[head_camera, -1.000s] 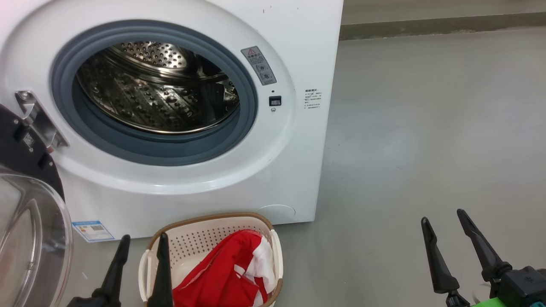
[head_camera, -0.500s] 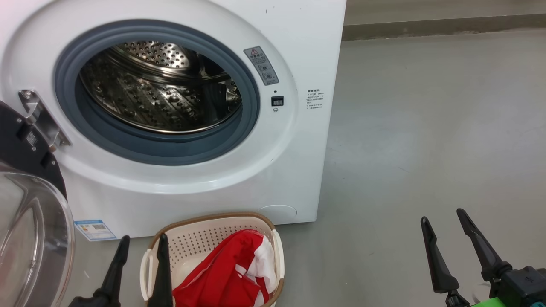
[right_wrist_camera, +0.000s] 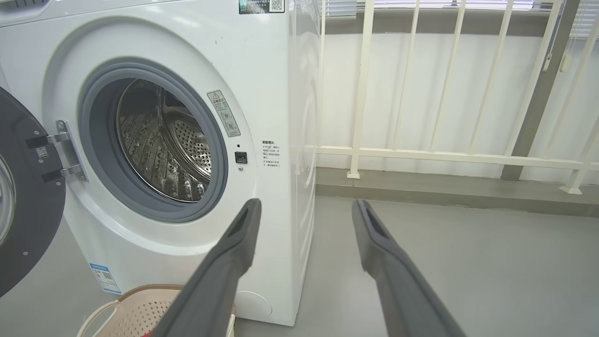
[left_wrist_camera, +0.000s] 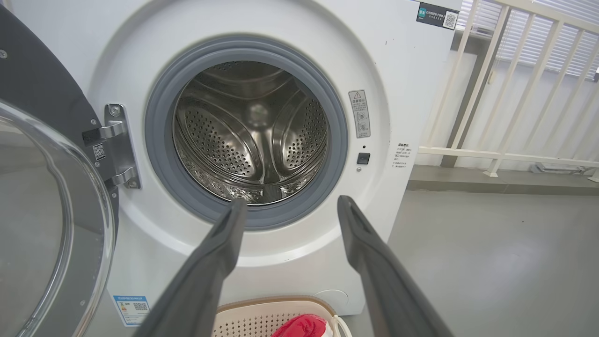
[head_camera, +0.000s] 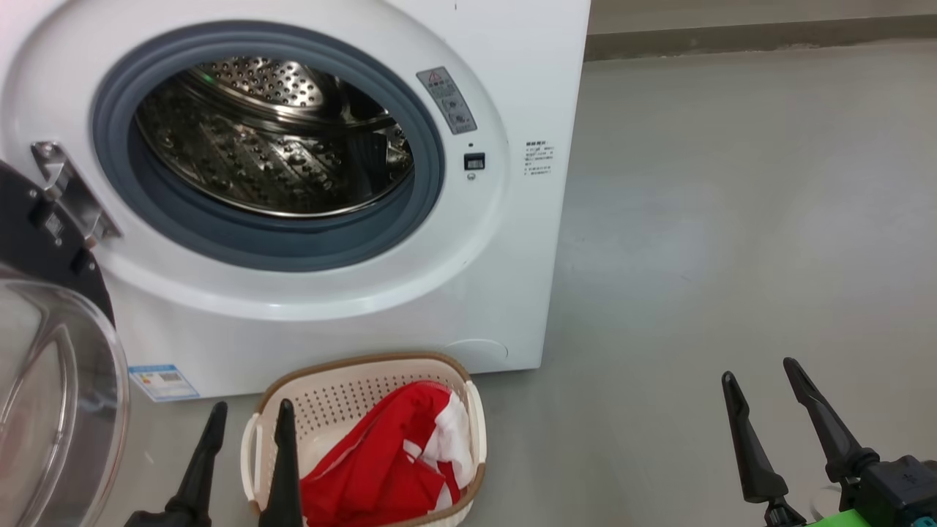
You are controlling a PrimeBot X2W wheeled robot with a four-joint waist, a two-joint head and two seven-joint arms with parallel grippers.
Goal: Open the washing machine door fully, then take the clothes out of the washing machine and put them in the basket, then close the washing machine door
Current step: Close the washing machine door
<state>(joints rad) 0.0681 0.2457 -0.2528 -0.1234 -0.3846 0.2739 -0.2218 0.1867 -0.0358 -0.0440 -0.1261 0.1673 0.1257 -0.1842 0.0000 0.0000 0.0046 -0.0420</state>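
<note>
The white washing machine point(head_camera: 512, 88) stands with its steel drum point(head_camera: 271, 139) bare; no fabric shows inside it. Its black door point(head_camera: 51, 395) with the clear glass bowl hangs swung wide at the left on its hinge point(head_camera: 66, 194). On the floor before the machine sits the cream basket point(head_camera: 351, 388), holding the red and white clothes point(head_camera: 388, 461). My left gripper point(head_camera: 249, 413) is open at the basket's left rim, pointing at the drum point(left_wrist_camera: 252, 135) in the left wrist view. My right gripper point(head_camera: 761, 369) is open over bare floor, far right of the basket.
Grey floor point(head_camera: 732, 219) stretches to the right of the machine. A low kerb and a cream railing point(right_wrist_camera: 444, 154) run behind it. A blue label point(head_camera: 162, 380) marks the machine's lower left corner.
The head view has shifted a little, so the machine and basket sit slightly higher in it. Both grippers stay open and in place.
</note>
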